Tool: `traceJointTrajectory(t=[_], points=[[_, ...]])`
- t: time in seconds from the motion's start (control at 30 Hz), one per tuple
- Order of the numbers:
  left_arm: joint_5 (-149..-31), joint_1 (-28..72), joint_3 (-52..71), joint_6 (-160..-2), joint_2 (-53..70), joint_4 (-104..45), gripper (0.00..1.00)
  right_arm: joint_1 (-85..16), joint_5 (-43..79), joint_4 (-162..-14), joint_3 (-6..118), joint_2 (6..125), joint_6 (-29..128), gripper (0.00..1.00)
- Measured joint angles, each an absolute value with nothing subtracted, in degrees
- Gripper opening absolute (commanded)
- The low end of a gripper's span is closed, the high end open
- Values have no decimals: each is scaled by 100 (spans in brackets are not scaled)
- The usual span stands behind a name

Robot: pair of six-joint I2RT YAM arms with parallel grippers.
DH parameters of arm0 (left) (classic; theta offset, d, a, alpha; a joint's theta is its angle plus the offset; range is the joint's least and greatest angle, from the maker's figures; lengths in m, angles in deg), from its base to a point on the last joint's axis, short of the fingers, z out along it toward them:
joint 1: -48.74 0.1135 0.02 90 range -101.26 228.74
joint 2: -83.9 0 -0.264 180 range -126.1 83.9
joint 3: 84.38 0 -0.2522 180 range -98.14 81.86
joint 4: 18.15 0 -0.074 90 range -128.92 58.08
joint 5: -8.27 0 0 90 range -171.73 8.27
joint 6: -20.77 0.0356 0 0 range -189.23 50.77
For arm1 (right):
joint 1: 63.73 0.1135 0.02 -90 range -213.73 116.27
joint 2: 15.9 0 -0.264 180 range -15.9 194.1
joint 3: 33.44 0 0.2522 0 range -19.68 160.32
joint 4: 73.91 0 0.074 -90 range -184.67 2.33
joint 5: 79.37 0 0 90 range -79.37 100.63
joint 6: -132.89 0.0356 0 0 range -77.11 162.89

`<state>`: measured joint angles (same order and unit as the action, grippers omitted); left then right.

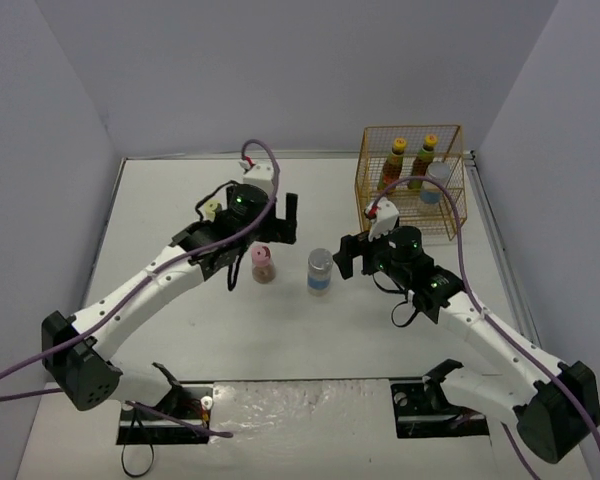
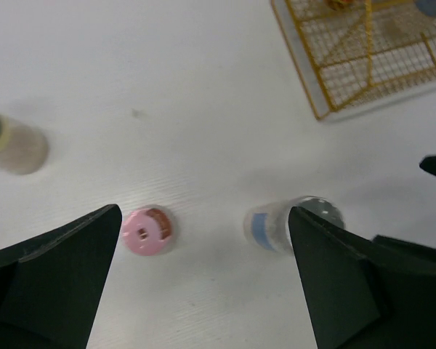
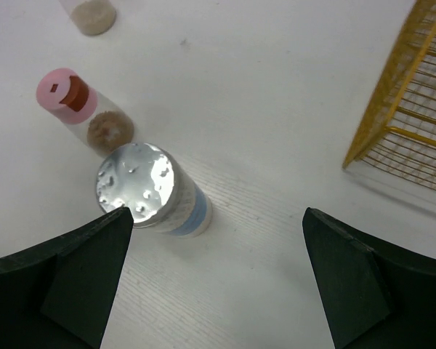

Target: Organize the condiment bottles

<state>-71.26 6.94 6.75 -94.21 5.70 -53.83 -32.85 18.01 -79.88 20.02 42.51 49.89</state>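
Observation:
A pink-capped bottle (image 1: pixel 264 265) (image 2: pixel 147 230) (image 3: pixel 76 105) and a silver-lidded bottle with a blue label (image 1: pixel 320 271) (image 2: pixel 276 225) (image 3: pixel 156 193) stand side by side mid-table. My left gripper (image 1: pixel 262 238) (image 2: pixel 203 218) hovers open above them, holding nothing, with the pink cap by its left finger and the silver-lidded bottle by its right. My right gripper (image 1: pixel 358 245) (image 3: pixel 214 218) is open and empty, just right of the silver-lidded bottle. A yellow-green-capped bottle (image 1: pixel 213 210) (image 2: pixel 14 145) stands farther left. Two tall yellow-capped bottles (image 1: pixel 396 165) (image 1: pixel 423 160) and another silver-lidded bottle (image 1: pixel 435 185) stand in the basket.
The yellow wire basket (image 1: pixel 450 215) (image 2: pixel 334 109) (image 3: pixel 392 109) stands at the back right, close behind my right gripper. Grey walls enclose the table on three sides. Both arm bases sit at the near edge.

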Motion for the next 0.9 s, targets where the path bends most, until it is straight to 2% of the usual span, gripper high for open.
traceJointTrajectory(t=[0.37,0.53,0.6,0.63,0.83,0.9], points=[[-7160,2909,2102,-9364,2478,-5863,97,-2164,1379,-7490,2261,5600,4727,99],[-7160,3467,2485,-9269,3090,-6071,97,-2016,1265,-7335,2267,5978,4718,88],[-7209,3580,2674,-9219,3214,-6030,97,-1993,1170,-7258,2267,6075,4698,77],[-7235,3630,2798,-9199,3273,-6020,97,-1983,1126,-7214,2267,6124,4686,67],[-7290,3752,3371,-9097,3338,-6101,97,-1981,953,-7123,2270,6271,4652,28],[-7290,3753,3387,-9065,3353,-6116,97,-1981,930,-7206,2319,6273,4642,17]])
